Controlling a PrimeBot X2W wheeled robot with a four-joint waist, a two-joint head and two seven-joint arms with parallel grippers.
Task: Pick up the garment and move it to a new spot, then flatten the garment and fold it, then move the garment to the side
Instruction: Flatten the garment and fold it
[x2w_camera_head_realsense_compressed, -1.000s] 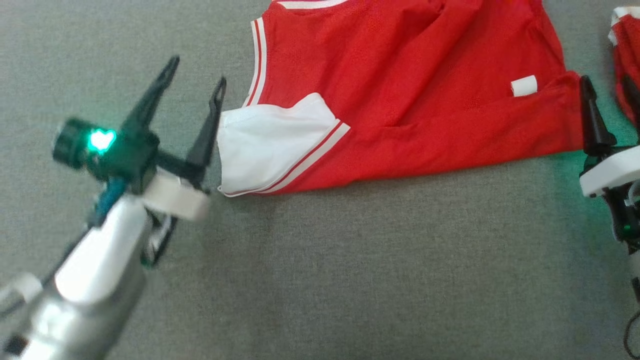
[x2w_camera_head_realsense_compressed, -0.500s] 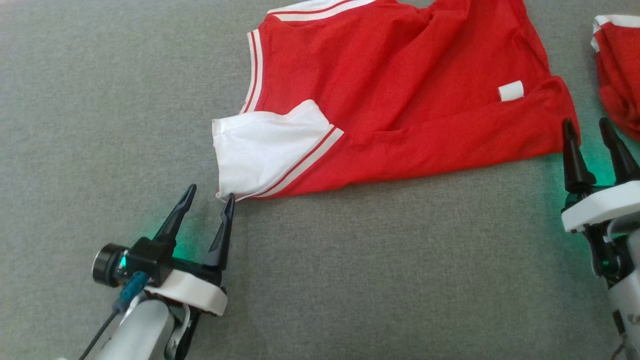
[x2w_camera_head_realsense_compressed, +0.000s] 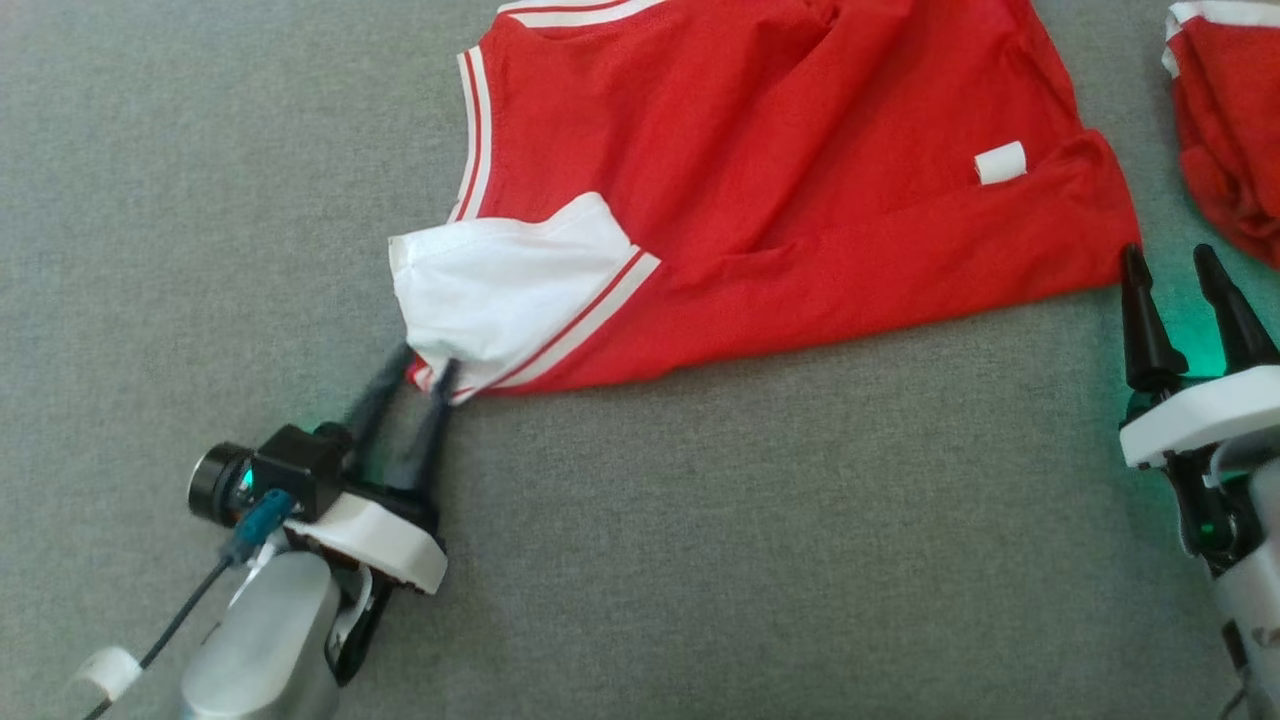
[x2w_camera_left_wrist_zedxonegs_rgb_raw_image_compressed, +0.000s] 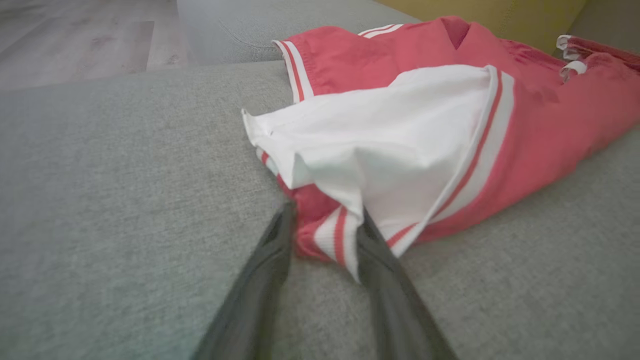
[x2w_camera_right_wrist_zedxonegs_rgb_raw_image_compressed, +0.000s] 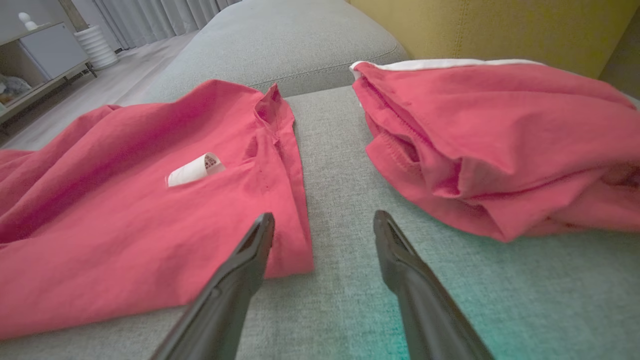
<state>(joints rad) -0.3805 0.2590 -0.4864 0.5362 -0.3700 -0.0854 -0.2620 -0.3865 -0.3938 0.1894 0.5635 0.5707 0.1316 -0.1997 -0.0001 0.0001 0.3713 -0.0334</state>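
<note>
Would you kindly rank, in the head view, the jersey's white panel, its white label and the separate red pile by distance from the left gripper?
1. White panel, at the fingers of the left gripper, left end of the jersey.
2. White label, near the jersey's right end.
3. Red pile, at the far right edge.

**HEAD VIEW.** High, facing steeply down on couch (x2w_camera_head_realsense_compressed: 700, 560); middle distance. Jersey (x2w_camera_head_realsense_compressed: 760, 180) at 12 o'clock, left gripper (x2w_camera_head_realsense_compressed: 425, 362) at 7, right gripper (x2w_camera_head_realsense_compressed: 1165, 255) at 3.

**LEFT WRIST VIEW.** Low, very near, skimming couch along own fingers (x2w_camera_left_wrist_zedxonegs_rgb_raw_image_compressed: 262, 280) toward jersey's white corner (x2w_camera_left_wrist_zedxonegs_rgb_raw_image_compressed: 380, 150) at 12.

**RIGHT WRIST VIEW.** Low, near, facing along own fingers (x2w_camera_right_wrist_zedxonegs_rgb_raw_image_compressed: 235, 285); jersey at 9, second cloth (x2w_camera_right_wrist_zedxonegs_rgb_raw_image_compressed: 500, 150) at 2.

**SHARED.**
- Head and left wrist: white corner.
- Head and right wrist: jersey's 3-o'clock end, second cloth.
- All three: tag (x2w_camera_head_realsense_compressed: 1000, 162), seen from opposite ends by the wrists.
</note>
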